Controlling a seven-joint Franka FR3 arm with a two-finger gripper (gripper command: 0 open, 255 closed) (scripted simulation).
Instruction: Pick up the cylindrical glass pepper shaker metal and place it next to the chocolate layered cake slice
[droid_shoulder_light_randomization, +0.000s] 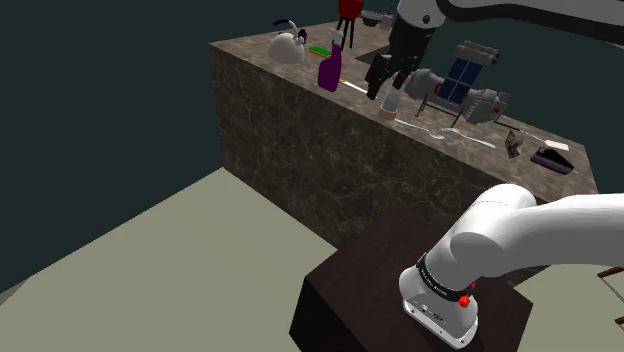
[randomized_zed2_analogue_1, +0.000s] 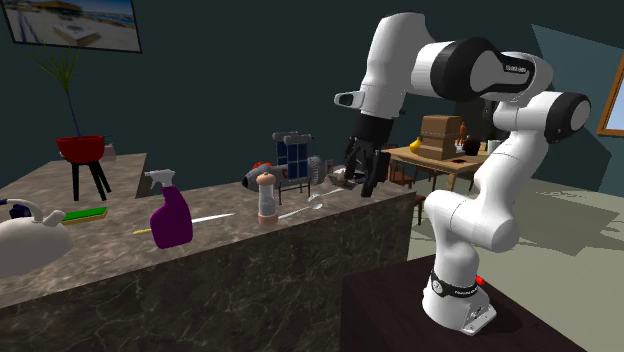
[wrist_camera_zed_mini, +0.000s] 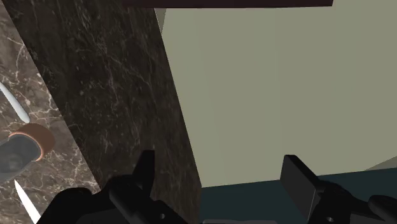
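Arm (randomized_zed2_analogue_1: 470, 215): white, glossy, rounded links.
Joints (randomized_zed2_analogue_1: 478, 70): dark bands, small white lettering.
Base (droid_shoulder_light_randomization: 440, 305): white flared foot, red buttons.
End effector (randomized_zed2_analogue_1: 362, 183): all black, two blocky fingers (wrist_camera_zed_mini: 299, 181).
Stand (droid_shoulder_light_randomization: 350, 290): dark brown box.

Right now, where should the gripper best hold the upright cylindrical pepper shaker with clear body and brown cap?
Probably its clear middle, from above: the pepper shaker stands upright, round and narrow, with room on both sides for the open gripper.
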